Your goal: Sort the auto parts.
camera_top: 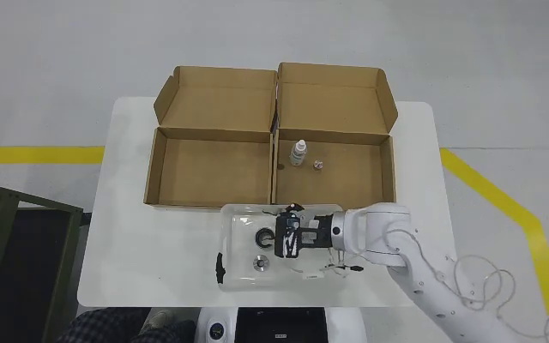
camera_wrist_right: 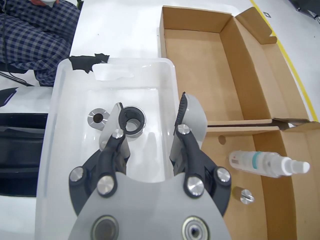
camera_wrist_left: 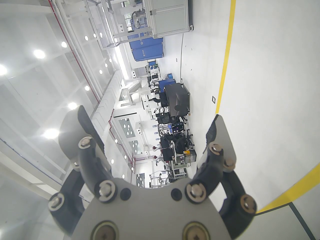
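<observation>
One black ring (camera_wrist_right: pixel 140 119) sits in the tub (camera_wrist_right: pixel 172 81), just off-centre under the right tool (camera_wrist_right: pixel 152 101) (part open, holding nothing).

Top cam: high, straight down on the table (camera_top: pixel 129 249), both cardboard boxes (camera_top: pixel 214 171) and the clear bin (camera_top: pixel 244 207); right wrist cam: close over the bin, angled steeply down past the right gripper (camera_wrist_right: pixel 152 103), sharing bin and boxes with top; left wrist cam: past the left gripper (camera_wrist_left: pixel 150 113), faces out across the hall, rolled sideways.
</observation>
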`<state>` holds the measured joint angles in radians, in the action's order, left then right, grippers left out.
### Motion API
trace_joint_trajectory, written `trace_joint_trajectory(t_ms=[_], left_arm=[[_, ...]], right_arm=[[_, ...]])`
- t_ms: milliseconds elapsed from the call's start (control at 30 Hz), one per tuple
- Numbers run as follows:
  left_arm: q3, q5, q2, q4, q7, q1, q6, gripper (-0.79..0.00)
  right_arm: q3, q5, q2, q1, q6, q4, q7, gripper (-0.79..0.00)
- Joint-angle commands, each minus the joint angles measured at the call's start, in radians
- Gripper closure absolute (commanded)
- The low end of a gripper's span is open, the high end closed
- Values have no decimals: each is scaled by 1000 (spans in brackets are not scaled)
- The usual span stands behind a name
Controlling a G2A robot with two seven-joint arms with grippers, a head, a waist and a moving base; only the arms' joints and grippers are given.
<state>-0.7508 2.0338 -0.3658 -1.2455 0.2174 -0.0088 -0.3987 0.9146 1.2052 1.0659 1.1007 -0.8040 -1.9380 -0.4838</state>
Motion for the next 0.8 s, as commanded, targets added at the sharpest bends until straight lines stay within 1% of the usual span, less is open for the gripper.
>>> trace_joint_trajectory(t_ms=[0, 67, 233, 533, 767], left_arm=[[0, 0, 0, 0, 0, 0, 0, -785], [0, 0, 0, 0, 0, 0, 0, -785], [0, 0, 0, 0, 0, 0, 0, -785], [0, 0, 0, 0, 0, 0, 0, -785], [0, 0, 0, 0, 0, 0, 0, -785]], right_arm=[[-20, 11, 4, -6, 2, 9, 0, -400], [-38, 26, 7, -12, 3, 18, 3, -443], [-79, 66, 15, -24, -6, 41, 26, -486], [-122, 104, 26, -33, -8, 91, 53, -477], [-133, 131, 31, -40, -3, 135, 75, -489]])
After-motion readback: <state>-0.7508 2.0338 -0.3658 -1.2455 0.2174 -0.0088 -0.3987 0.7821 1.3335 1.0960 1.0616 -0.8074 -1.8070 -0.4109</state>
